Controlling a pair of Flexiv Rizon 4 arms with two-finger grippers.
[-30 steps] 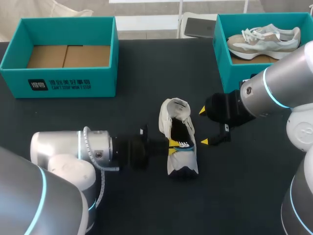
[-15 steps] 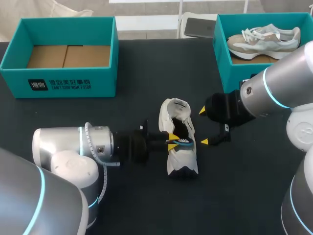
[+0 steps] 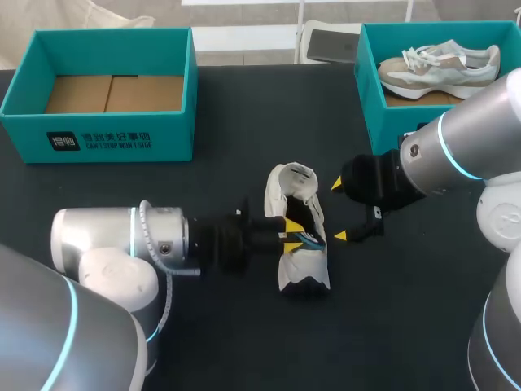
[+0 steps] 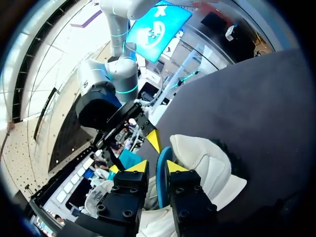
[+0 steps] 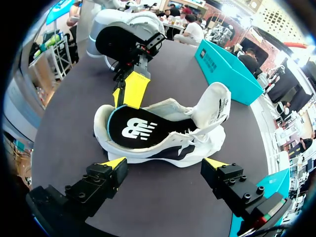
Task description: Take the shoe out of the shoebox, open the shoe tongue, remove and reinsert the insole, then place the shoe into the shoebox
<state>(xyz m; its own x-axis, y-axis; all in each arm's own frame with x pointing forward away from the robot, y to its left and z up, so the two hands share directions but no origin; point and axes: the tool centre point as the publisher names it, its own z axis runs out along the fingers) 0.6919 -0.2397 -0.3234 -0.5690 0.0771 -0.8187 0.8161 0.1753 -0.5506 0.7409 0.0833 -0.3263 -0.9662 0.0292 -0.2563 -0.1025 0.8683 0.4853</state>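
Note:
A white shoe (image 3: 298, 259) lies on the dark table with its tongue (image 3: 291, 176) folded outward; the black insole (image 5: 142, 129) rests inside it. My left gripper (image 3: 291, 234) is at the shoe's heel. In the left wrist view its tips (image 4: 156, 167) stand on either side of the insole's blue heel edge (image 4: 161, 180), slightly parted, with a gap on one side. My right gripper (image 3: 339, 210) is wide open just to the right of the shoe; in the right wrist view (image 5: 165, 165) the shoe (image 5: 168, 148) lies ahead of its fingers, untouched.
An empty teal shoebox (image 3: 106, 130) stands at the back left. A second teal box (image 3: 368, 90) at the back right holds another sneaker (image 3: 440, 65). My left arm's yellow finger (image 5: 131, 90) shows at the shoe's heel in the right wrist view.
My left gripper's fingers have spread apart from the blue heel edge and shifted slightly further along the shoe. The right arm and the shoe have not moved.

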